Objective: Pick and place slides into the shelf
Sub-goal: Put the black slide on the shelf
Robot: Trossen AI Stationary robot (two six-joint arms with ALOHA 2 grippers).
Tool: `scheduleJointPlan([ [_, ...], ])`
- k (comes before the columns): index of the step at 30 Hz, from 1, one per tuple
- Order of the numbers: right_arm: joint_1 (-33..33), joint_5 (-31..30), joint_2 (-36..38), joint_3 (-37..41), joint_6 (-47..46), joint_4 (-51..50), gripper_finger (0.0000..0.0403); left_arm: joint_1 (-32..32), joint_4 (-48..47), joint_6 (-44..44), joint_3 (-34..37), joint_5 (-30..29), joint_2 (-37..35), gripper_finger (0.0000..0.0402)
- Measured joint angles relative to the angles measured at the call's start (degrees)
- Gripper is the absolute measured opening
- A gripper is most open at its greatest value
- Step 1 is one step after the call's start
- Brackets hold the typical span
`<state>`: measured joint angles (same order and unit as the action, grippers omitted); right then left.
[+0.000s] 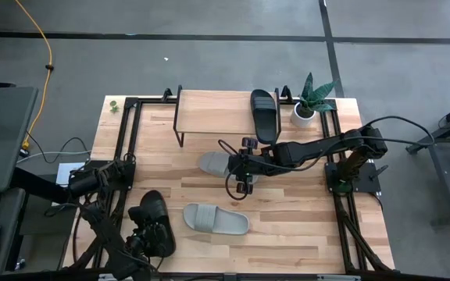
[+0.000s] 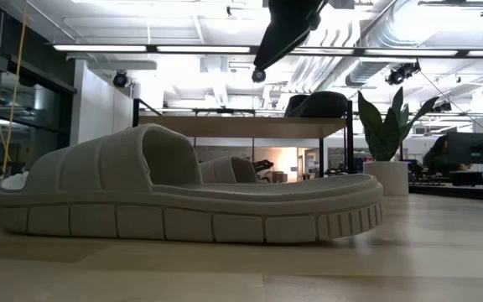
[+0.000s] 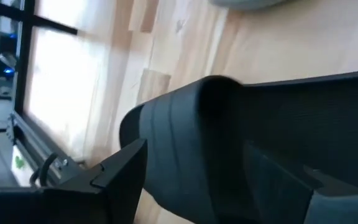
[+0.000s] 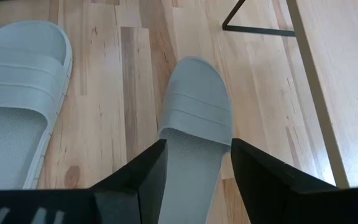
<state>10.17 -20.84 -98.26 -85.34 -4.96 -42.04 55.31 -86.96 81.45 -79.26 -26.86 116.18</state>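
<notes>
Now, step: picking the black slide lying on the table (image 1: 303,211) before the shelf (image 1: 209,109).
Right pincer (image 4: 194,171): fingers apart, poised over a grey slide's heel.
Left pincer (image 1: 143,234): by the black slide (image 1: 156,222); fingers: partly open.
Next: lower, close on the slide.

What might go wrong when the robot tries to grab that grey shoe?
The right gripper is open, one finger on each side of the grey slide's heel, so it might slip off the edge. The shelf leg stands close by, so a lift could bump it. The black slide on the shelf hangs over the front edge and might get knocked off.
</notes>
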Motion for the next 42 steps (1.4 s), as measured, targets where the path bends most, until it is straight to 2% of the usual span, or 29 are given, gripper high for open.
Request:
scheduleJointPlan([
  [6, 0.0, 0.0, 0.0, 0.0, 0.0, 0.0, 0.0170, -0.7, 0.0, 0.6, 2.3, 1.8, 0.0, 0.0232],
  [18, 0.0, 0.0, 0.0, 0.0, -0.1, 0.0, 0.0170, -1.0, 0.0, 2.2, 2.7, 0.3, 0.0, 0.0180],
  [24, 0.0, 0.0, 0.0, 0.0, -0.1, 0.0, 0.0170, -1.0, 0.4, 2.4, 2.7, 0.3, 0.0, 0.0118],
  [31, 0.0, 0.0, 0.0, 0.0, -0.1, 0.0, 0.0170, -1.0, 0.0, 2.4, 2.7, 0.5, 0.0, 0.0015],
  [37, 0.0, 0.0, 0.0, 0.0, -0.1, 0.0, 0.0170, -1.0, -0.1, 2.4, 2.7, 0.5, 0.0, 0.0022],
  [42, 0.0, 0.0, 0.0, 0.0, -0.1, 0.0, 0.0170, -1.0, -0.8, 1.2, 2.6, 0.5, 0.0, 0.0006],
])
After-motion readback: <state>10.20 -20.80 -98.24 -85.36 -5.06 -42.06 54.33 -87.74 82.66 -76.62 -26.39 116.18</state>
